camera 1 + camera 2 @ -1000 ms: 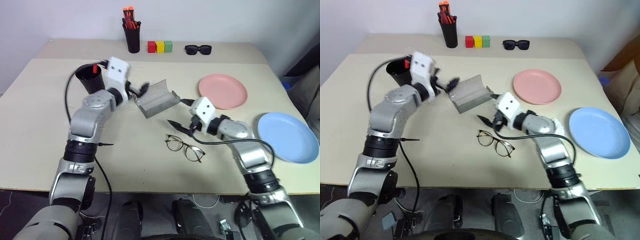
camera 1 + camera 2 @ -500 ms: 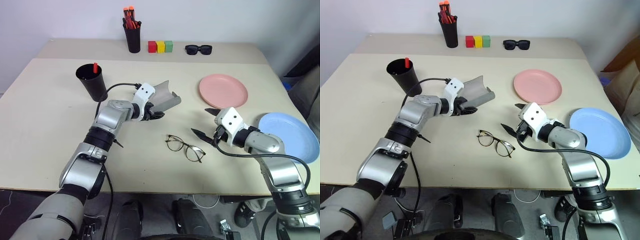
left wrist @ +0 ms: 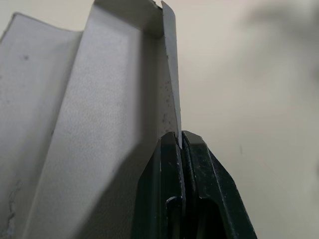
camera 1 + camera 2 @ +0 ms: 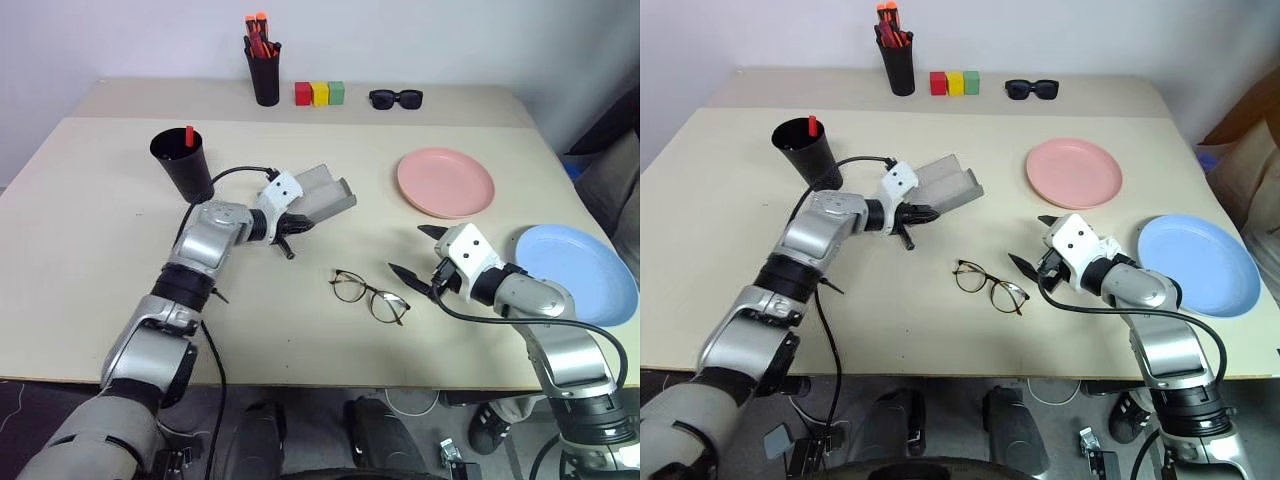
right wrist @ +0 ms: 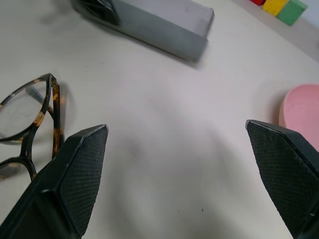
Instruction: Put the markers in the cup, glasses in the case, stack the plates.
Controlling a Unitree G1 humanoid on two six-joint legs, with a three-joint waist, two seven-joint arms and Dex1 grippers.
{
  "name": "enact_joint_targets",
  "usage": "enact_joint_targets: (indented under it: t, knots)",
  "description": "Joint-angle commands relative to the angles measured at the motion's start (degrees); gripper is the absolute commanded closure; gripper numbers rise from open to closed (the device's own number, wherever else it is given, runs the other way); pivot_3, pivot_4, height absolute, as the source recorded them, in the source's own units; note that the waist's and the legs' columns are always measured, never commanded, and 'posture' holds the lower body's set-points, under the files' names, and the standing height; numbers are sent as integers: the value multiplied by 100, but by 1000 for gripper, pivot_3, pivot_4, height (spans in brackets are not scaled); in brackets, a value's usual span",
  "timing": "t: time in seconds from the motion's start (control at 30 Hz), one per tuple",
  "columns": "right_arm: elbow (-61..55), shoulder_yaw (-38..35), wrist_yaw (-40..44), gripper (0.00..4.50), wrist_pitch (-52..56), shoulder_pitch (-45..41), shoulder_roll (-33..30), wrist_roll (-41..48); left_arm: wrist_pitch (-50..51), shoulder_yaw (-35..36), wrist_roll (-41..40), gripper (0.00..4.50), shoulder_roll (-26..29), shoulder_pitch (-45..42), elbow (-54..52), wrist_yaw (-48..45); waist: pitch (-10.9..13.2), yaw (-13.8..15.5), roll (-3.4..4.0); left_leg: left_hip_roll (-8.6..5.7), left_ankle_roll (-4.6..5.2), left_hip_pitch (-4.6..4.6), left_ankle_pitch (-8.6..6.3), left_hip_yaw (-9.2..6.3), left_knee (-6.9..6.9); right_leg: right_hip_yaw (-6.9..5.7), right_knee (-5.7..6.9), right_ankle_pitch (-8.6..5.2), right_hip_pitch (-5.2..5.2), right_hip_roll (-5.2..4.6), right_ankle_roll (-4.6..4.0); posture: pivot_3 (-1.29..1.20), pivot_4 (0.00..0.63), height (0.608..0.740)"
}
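Close up, left pincer [image 3: 182,142] pinches case [image 3: 89,114] wall; overhead, right pincer [image 4: 417,251] spread, probably empty.

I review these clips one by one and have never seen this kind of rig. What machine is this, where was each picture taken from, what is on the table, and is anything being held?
This is a humanoid robot with two arms, each ending in a two-fingered black gripper. Two pictures come from cameras in its head, looking down over the table; the other two come from a camera on each wrist.

On the table lie tortoiseshell-framed glasses, an open grey case, a pink plate, a blue plate, a black cup with a red-tipped marker in it, a pen holder, three coloured blocks and sunglasses.

The left gripper is pinched shut on the case's edge. The right gripper is open and empty, beside the glasses.
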Motion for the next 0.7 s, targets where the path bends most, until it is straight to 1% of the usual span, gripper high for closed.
enact_joint_targets:
  t: [0.03, 0.1, 0.23, 0.33, 0.5, 0.53, 0.57, 0.7]
  knots:
    - [-257, -117, 44, 0, 4, -79, -73, 121, -419, 137, -202, 4454, 474, 299, -782, -747, 0, 9, 0, 0, 0, 0, 0, 1, 0, 0, 0, 0, 0, -1, 0, 0, 150, 725]
    - [-271, -91, 131, 0, 60, -103, -104, 187, -445, 171, -334, 4454, 848, 565, -1146, -1227, 0, 8, 0, 0, 0, 0, 0, 1, 1, 0, 0, 0, 0, -1, -1, 0, 150, 725]
    - [-354, -46, 390, 0, 278, -113, -212, 367, -340, 124, -405, 4454, 1370, 910, -1490, -1787, 0, 24, 1, 1, 1, 0, 0, 1, 2, 0, 2, -1, 0, -1, -2, 0, 150, 725]
    - [-427, -24, 618, 0, 505, -116, -328, 523, -411, 115, -403, 4454, 1517, 1060, -1536, -1964, 0, 30, 0, 0, 3, 0, -2, 2, 4, 0, 1, -1, 2, -3, -3, 0, 150, 725]
    - [-611, -5, 840, 0, 917, -194, -505, 748, -393, 110, -349, 4454, 1553, 1123, -1470, -2063, 0, 19, 0, 1, 5, 0, -2, 1, 6, -1, 2, -1, 2, -2, -2, 0, 150, 725]
    - [-707, 21, 883, 0, 1059, -227, -556, 805, -390, 119, -346, 3912, 1549, 1126, -1457, -2065, 0, 18, 1, 1, 5, 0, -3, 1, 6, -1, 2, -1, 2, -2, -2, 0, 150, 725]
    - [-797, 49, 905, 0, 1194, -257, -600, 850, -393, 128, -346, 3600, 1542, 1125, -1443, -2066, 0, 18, 0, 1, 5, 1, -3, 1, 6, -1, 2, -1, 2, -2, -2, 0, 150, 725]
    - [-1130, 217, 911, 0, 1677, -373, -692, 945, -679, 188, -216, 1521, 1503, 1112, -1364, -1856, 0, 14, 0, 2, 5, 1, -3, 0, 6, -1, 3, -1, 2, -1, -2, 0, 150, 725]
